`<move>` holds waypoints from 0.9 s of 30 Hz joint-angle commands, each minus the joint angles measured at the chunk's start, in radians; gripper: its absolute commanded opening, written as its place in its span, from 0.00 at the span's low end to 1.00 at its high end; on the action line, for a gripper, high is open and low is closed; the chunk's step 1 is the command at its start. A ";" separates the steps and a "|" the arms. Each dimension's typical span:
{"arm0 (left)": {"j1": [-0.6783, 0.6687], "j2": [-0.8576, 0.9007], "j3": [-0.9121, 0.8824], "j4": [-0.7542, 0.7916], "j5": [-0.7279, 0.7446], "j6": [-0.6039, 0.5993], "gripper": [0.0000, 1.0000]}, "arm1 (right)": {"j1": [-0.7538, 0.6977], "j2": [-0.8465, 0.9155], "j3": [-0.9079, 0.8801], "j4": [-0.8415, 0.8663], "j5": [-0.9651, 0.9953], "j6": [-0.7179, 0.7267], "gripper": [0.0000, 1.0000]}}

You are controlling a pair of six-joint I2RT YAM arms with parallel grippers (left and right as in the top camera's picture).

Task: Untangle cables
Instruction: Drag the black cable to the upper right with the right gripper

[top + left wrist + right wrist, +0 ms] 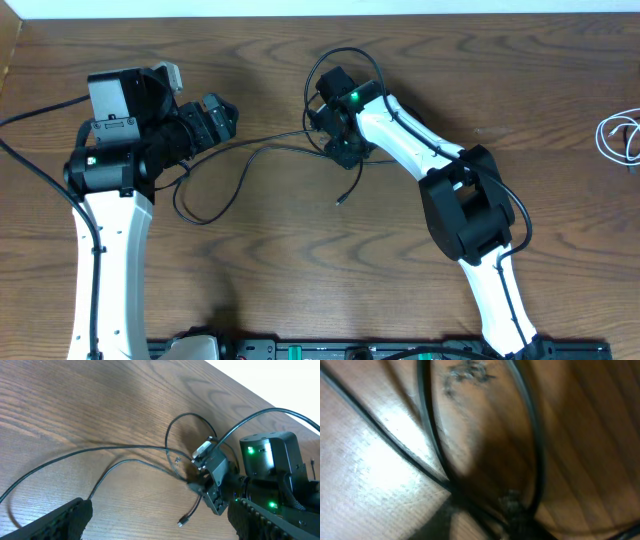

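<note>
One limp, featherlight thin black cable (pixel 120 448) looks best pinched at its crossing, under the right gripper (pixel 345 150), whose jaws are a little open; left gripper (pixel 225 115), nine o'clock of it, gapes.

Left gripper (pixel 225 117) spread wide, right gripper (pixel 347 152) pointed down near centre

Seen from overhead, the left arm (pixel 112 250) rises as a white link from the 7 o'clock edge and bends at a black joint (pixel 100 165) at 9 o'clock. Its wrist is turned toward 3 o'clock, and its fingers (pixel 65 519) sit far apart at the bottom corners of its own camera. The right arm (pixel 500 300) climbs from 5 o'clock to a black elbow (pixel 468 210) at 4 o'clock. Its white forearm (pixel 405 130) runs toward 10 o'clock to a green-lit wrist (pixel 352 97) just above centre; this gripper's jaws stand a little apart
</note>
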 commanded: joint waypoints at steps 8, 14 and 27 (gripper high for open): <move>0.005 -0.003 0.020 0.001 -0.013 0.020 0.93 | -0.124 -0.004 -0.042 -0.023 -0.003 0.142 0.01; 0.005 -0.003 0.020 0.001 -0.013 0.020 0.92 | -0.320 -0.216 -0.042 -0.033 -0.006 0.224 0.01; 0.005 -0.003 0.020 0.001 -0.013 0.020 0.93 | -0.989 -0.513 -0.040 -0.004 0.093 0.552 0.01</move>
